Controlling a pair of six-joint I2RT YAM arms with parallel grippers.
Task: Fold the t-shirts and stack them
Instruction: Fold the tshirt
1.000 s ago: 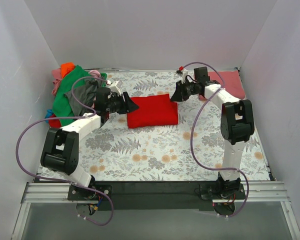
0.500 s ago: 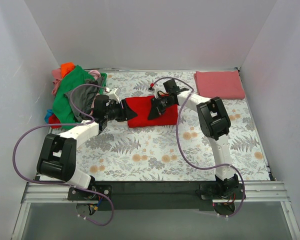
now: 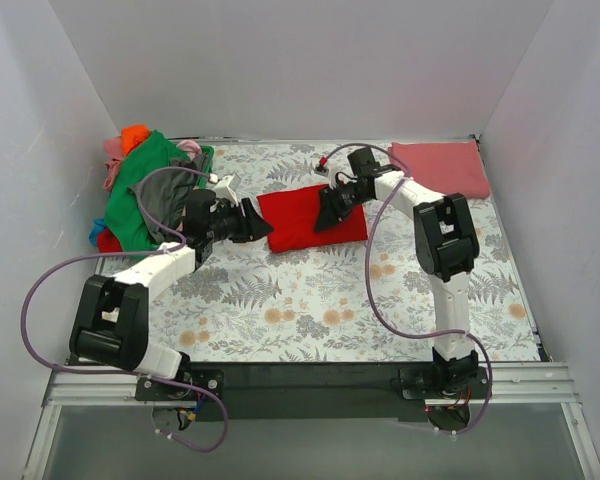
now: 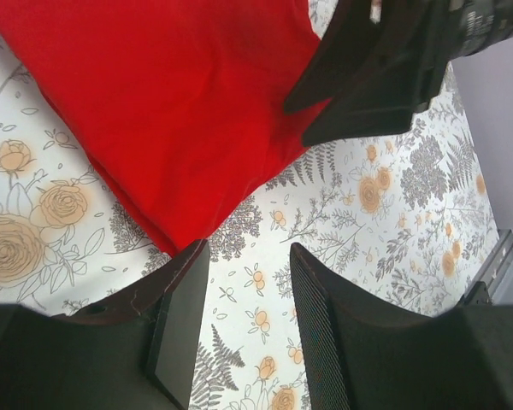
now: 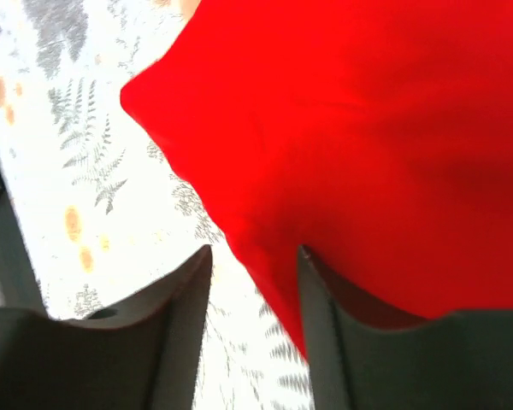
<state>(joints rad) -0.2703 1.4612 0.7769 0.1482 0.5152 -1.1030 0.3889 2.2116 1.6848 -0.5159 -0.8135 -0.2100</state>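
Observation:
A bright red folded t-shirt [image 3: 315, 215] lies mid-table on the floral cloth, slightly askew. My left gripper [image 3: 262, 224] is open at its left edge. In the left wrist view [image 4: 244, 252] only tablecloth lies between the fingers, and the shirt's corner [image 4: 162, 128] is just beyond the left finger. My right gripper [image 3: 330, 208] is low over the shirt's middle-right. In the right wrist view [image 5: 254, 252] it is open with the red shirt's edge [image 5: 342, 145] lying between its fingers. A folded rose-red shirt [image 3: 440, 168] lies at the back right.
A heap of unfolded shirts, green [image 3: 140, 190], grey [image 3: 170, 195], orange [image 3: 133, 135] and pink, sits at the back left beside the left arm. White walls close in the table on three sides. The right gripper [image 4: 385, 68] shows in the left wrist view.
My right arm shifted a little and lowered over the red shirt. The shirt has shifted a little to the right and turned. My left gripper stays at its left edge.

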